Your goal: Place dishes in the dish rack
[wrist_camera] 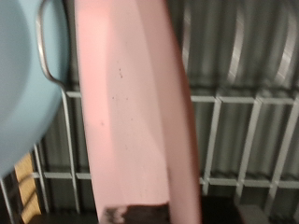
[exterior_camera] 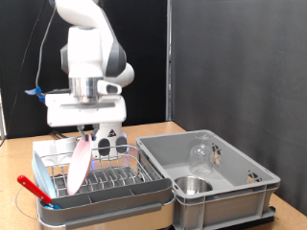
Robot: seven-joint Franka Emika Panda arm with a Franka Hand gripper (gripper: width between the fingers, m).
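The pink plate [exterior_camera: 79,165] stands on edge, tilted, among the wire prongs of the dish rack [exterior_camera: 144,195] at the exterior view's lower left. My gripper [exterior_camera: 93,136] is right above it, shut on the plate's upper rim. In the wrist view the pink plate [wrist_camera: 131,112] fills the middle, with the rack's silver wires [wrist_camera: 234,103] behind it. The clear glass [exterior_camera: 200,153] lies in the grey crate [exterior_camera: 251,165] at the exterior view's right. The small steel bowl [exterior_camera: 192,185] sits in that crate's near corner.
A pale blue item [exterior_camera: 43,178] leans at the rack's left end and shows in the wrist view as a blue surface [wrist_camera: 23,75] beside the plate. A red-handled utensil [exterior_camera: 34,189] lies at the rack's left front. The wooden table [exterior_camera: 153,129] carries both containers.
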